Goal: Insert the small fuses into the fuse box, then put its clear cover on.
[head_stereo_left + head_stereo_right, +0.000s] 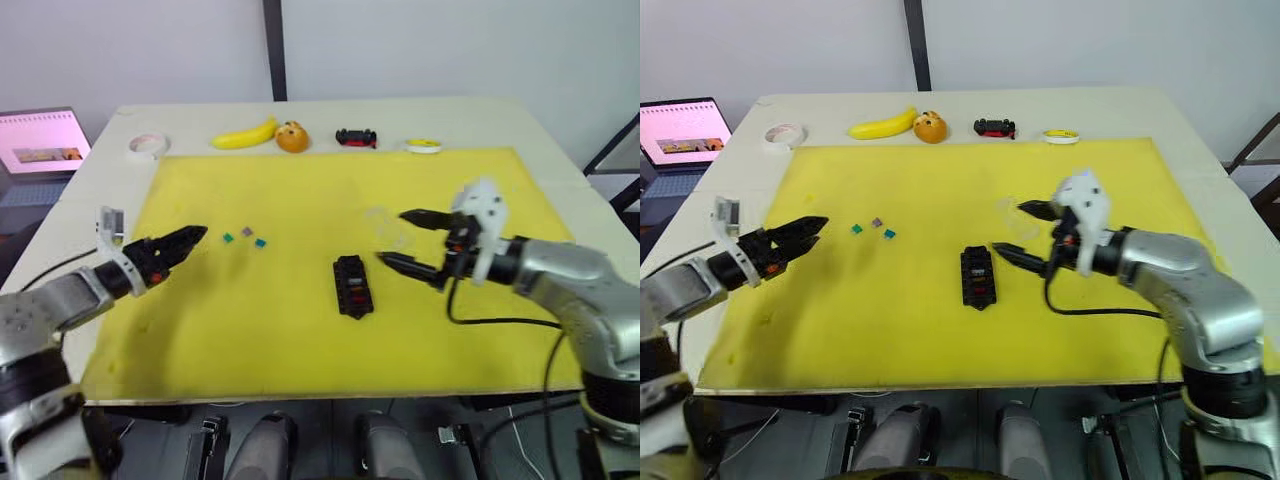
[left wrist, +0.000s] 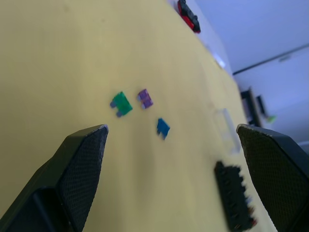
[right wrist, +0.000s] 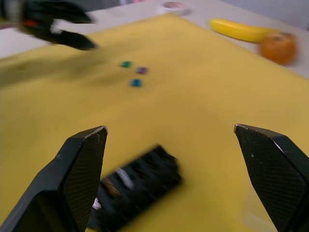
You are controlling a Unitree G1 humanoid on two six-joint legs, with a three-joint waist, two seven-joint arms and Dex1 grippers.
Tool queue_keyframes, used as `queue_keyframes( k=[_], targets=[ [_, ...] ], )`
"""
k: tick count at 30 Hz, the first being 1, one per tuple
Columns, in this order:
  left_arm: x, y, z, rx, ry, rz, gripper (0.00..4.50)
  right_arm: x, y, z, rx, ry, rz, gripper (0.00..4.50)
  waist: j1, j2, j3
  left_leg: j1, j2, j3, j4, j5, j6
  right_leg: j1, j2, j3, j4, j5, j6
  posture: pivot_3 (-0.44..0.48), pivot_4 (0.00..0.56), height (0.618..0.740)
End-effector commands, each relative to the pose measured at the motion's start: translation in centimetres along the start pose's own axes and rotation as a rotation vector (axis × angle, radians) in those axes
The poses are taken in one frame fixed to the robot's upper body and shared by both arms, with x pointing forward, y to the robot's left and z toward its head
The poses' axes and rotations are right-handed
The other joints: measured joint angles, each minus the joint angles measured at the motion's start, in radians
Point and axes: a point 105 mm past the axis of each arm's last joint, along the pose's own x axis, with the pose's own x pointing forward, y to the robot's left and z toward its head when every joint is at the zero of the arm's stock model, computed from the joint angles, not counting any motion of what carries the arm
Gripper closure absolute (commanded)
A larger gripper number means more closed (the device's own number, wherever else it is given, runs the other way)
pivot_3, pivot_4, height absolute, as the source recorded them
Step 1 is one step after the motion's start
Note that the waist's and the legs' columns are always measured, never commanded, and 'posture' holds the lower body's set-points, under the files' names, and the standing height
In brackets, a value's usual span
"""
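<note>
A: Where is the fuse box?

B: The fuse box (image 1: 352, 285) lies flat on the yellow mat (image 1: 300, 340), near the middle. A few of its slots show red and light-coloured inserts.

A: And the loose fuses?

B: Three lie together on the mat, well apart from the box, toward the left gripper (image 1: 187, 241): a green fuse (image 2: 120, 104), a purple fuse (image 2: 145, 98) and a teal fuse (image 2: 162, 127).

A: Cover?

B: The clear cover (image 1: 385, 225) rests on the mat just beyond the box, near the right gripper (image 1: 403, 240) (its outline is faint).

A: Tool state?

B: Left fingers spread, empty, above the mat beside the three fuses. Right fingers spread wide, empty, just beside the box.

A: Table edge?

B: A tape roll (image 1: 148, 145), banana (image 1: 245, 135), orange (image 1: 291, 137) and toy car (image 1: 356, 137).
</note>
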Motion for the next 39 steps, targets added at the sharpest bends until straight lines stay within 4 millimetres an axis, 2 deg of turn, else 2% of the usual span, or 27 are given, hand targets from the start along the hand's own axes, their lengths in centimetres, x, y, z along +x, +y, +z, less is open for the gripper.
queue_keyframes(
  k=[1, 4, 10, 14, 23, 28, 31, 35, 39],
  targets=[
    [-0.1, -0.4, 1.0, -0.062, -0.008, -0.027, 0.0, 1.9, 1.1, 1.6, -0.067, -0.056, 0.04, 0.04, -0.009, 0.0, 0.0, -0.001, 0.0, 0.0, 0.0, 0.0, -0.001, -0.001, 0.0, 0.0, 0.0, 0.0, 0.0, 0.0, 0.15, 0.74],
    [0.5, -0.2, 0.9, -0.099, 0.015, -0.022, 0.0, 3.1, 1.7, 1.9, -0.084, -0.067, 0.069, 0.04, -0.014, 0.0, 0.0, -0.002, -0.001, 0.001, 0.0, 0.001, -0.002, -0.004, -0.001, 0.001, 0.001, 0.0, 0.0, 0.0, 0.15, 0.74],
    [1.7, 0.2, 0.1, -0.159, 0.056, -0.029, 0.0, 3.7, 2.4, 1.6, -0.102, -0.059, 0.087, 0.04, -0.013, -0.001, 0.0, -0.003, -0.001, 0.001, 0.0, 0.001, -0.002, -0.004, -0.001, 0.001, 0.002, 0.0, 0.0, 0.0, 0.15, 0.74],
    [2.3, 1.5, -0.6, -0.2, 0.054, -0.001, 0.0, 3.4, 2.5, 1.3, -0.112, -0.042, 0.08, 0.04, -0.012, -0.001, 0.0, -0.003, -0.001, 0.001, 0.0, 0.001, -0.002, -0.005, -0.001, 0.001, 0.002, 0.0, 0.0, 0.0, 0.15, 0.74],
    [3.3, 2.7, -0.5, -0.249, 0.003, -0.01, 0.0, 2.9, 2.0, 1.1, -0.113, -0.026, 0.041, 0.04, -0.007, -0.001, -0.001, -0.003, -0.001, 0.001, 0.0, 0.001, -0.002, -0.005, -0.001, 0.001, 0.003, 0.0, 0.0, 0.0, 0.15, 0.74],
    [4.5, 2.5, -1.6, -0.252, 0.035, -0.034, 0.0, 2.6, 1.9, 0.8, -0.106, -0.019, 0.022, 0.04, 0.006, 0.0, -0.001, -0.002, -0.001, 0.0, 0.0, 0.001, -0.002, -0.003, -0.001, 0.001, 0.003, 0.0, 0.0, 0.0, 0.15, 0.74],
    [5.2, 2.2, -1.6, -0.248, 0.031, -0.044, 0.0, 2.5, 1.9, 0.7, -0.103, -0.016, 0.013, 0.04, 0.013, 0.0, -0.001, -0.001, -0.001, 0.0, 0.0, 0.001, -0.001, -0.002, -0.001, 0.001, 0.003, 0.0, 0.0, 0.0, 0.15, 0.74],
    [5.9, 3.1, -1.1, -0.243, 0.004, 0.014, 0.0, 2.2, 1.8, 0.5, -0.103, -0.008, 0.001, 0.04, 0.015, 0.0, -0.001, -0.001, -0.002, -0.001, 0.0, 0.0, -0.001, 0.0, -0.002, 0.0, 0.002, 0.0, 0.0, 0.0, 0.15, 0.74],
    [6.4, 2.4, -1.6, -0.242, 0.045, -0.027, 0.0, 1.9, 1.7, 0.5, -0.109, -0.002, -0.009, 0.04, 0.014, 0.0, -0.002, 0.001, -0.003, -0.002, 0.0, 0.0, 0.0, 0.001, -0.002, -0.001, 0.002, 0.0, 0.0, 0.0, 0.15, 0.74]
  ],
)
